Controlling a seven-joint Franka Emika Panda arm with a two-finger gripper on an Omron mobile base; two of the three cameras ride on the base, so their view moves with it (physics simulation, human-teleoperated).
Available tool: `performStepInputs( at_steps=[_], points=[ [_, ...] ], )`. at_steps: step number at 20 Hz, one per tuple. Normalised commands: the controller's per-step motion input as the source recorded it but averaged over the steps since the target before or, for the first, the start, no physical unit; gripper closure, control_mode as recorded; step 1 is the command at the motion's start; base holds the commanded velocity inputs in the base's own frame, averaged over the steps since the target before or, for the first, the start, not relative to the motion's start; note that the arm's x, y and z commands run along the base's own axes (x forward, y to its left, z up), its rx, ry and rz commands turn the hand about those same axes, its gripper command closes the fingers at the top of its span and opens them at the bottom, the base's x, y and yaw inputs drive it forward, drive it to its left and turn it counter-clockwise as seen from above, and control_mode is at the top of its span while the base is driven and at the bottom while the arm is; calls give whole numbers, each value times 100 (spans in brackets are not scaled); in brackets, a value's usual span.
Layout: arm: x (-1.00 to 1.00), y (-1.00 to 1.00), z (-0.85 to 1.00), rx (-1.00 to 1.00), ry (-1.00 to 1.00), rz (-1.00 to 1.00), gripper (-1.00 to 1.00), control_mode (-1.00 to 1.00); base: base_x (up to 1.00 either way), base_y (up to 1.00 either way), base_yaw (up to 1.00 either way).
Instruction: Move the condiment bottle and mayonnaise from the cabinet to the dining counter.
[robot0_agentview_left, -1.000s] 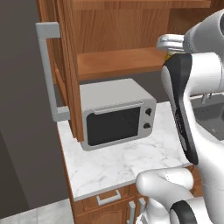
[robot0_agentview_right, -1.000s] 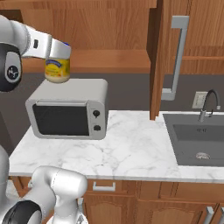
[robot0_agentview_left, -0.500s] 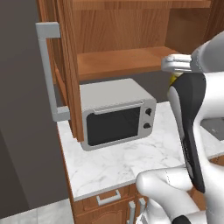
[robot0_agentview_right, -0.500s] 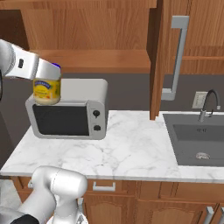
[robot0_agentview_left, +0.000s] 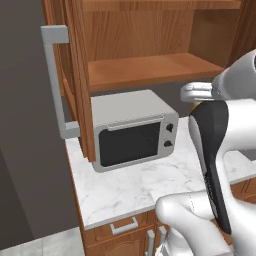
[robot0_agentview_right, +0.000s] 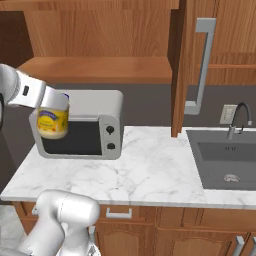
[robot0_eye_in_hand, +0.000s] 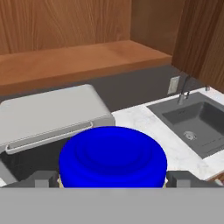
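The mayonnaise (robot0_agentview_right: 50, 121), a pale yellow jar with a blue lid, hangs in the air in front of the microwave's upper left corner, and my gripper (robot0_agentview_right: 54, 101) is shut on its top. In the hand view the blue lid (robot0_eye_in_hand: 113, 153) sits between the two fingertips of the gripper (robot0_eye_in_hand: 112, 178). Above and behind it the cabinet (robot0_agentview_right: 100, 69) stands open with a bare wooden shelf (robot0_agentview_left: 150, 69). The condiment bottle and the dining counter are out of view.
A grey microwave (robot0_agentview_left: 134, 131) stands on the narrow marble worktop (robot0_agentview_right: 150, 170). To its right are a sink (robot0_agentview_right: 227, 162) with a faucet (robot0_agentview_right: 239, 116). Open cabinet doors with long grey handles (robot0_agentview_left: 56, 82) (robot0_agentview_right: 201, 65) stick out on both sides.
The arm has brought the mayonnaise down and slightly left, from shelf height to the front of the microwave. The grip on it has not changed.
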Motion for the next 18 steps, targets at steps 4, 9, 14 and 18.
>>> performStepInputs(
  at_steps=[4, 9, 14, 18],
  points=[
    [-30, 0, -17, 0, 0, 0, 100, -100, 0, 0, 0],
    [0, 0, 0, 0, 0, 0, 100, 100, -99, 0, -1],
    [0, 0, 0, 0, 0, 0, 100, 100, -96, -1, -22],
    [0, 0, 0, 0, 0, 0, 100, 100, -48, -1, -69]
  ],
)
